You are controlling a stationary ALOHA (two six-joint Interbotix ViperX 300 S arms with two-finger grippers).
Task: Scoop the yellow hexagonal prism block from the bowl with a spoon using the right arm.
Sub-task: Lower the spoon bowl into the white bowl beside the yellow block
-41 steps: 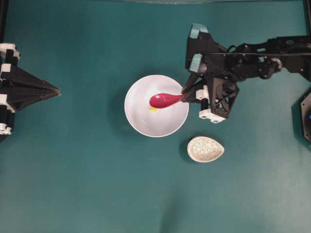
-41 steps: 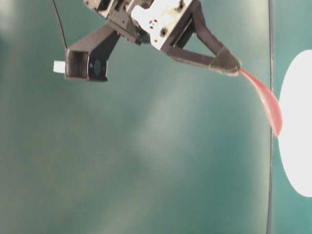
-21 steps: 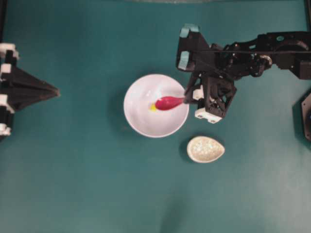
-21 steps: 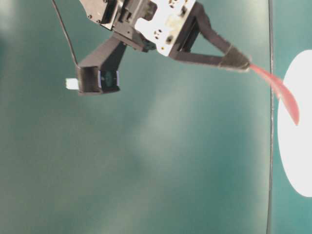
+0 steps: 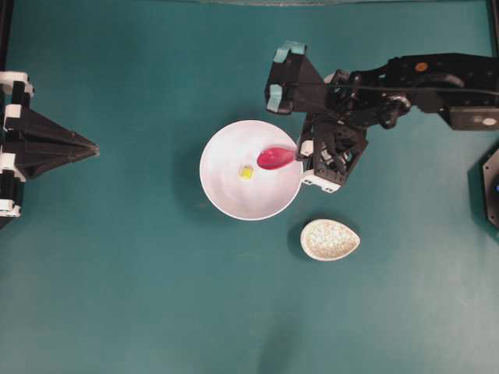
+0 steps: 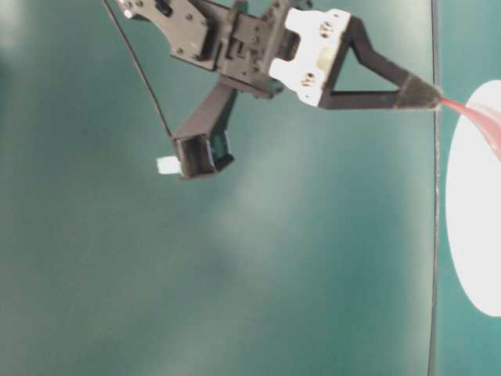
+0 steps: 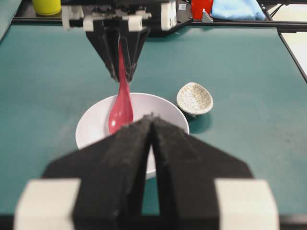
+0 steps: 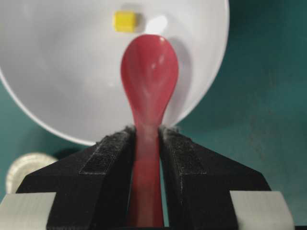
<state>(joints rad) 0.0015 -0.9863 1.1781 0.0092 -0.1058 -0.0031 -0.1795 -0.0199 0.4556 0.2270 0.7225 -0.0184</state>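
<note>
The white bowl [image 5: 232,196] sits mid-table with the yellow hexagonal prism block [image 5: 246,172] lying on its floor near the centre. My right gripper [image 5: 299,153] hangs at the bowl's right rim, shut on the handle of the red-pink spoon [image 5: 274,158]. In the right wrist view the spoon [image 8: 149,72] points into the bowl [image 8: 62,72], scoop facing up and holding nothing. The block [image 8: 124,21] lies just beyond the scoop's tip, apart from it. My left gripper [image 5: 92,146] rests at the far left, shut with nothing in it.
A small speckled beige teardrop dish [image 5: 330,239] stands just below and right of the bowl, close under the right wrist. The right arm's links stretch in from the upper right edge. Bare teal tabletop surrounds the bowl on the left and below.
The right gripper has drawn the spoon back toward the bowl's right rim and lowered it. The block, earlier partly under the scoop's edge, now lies uncovered to its left.
</note>
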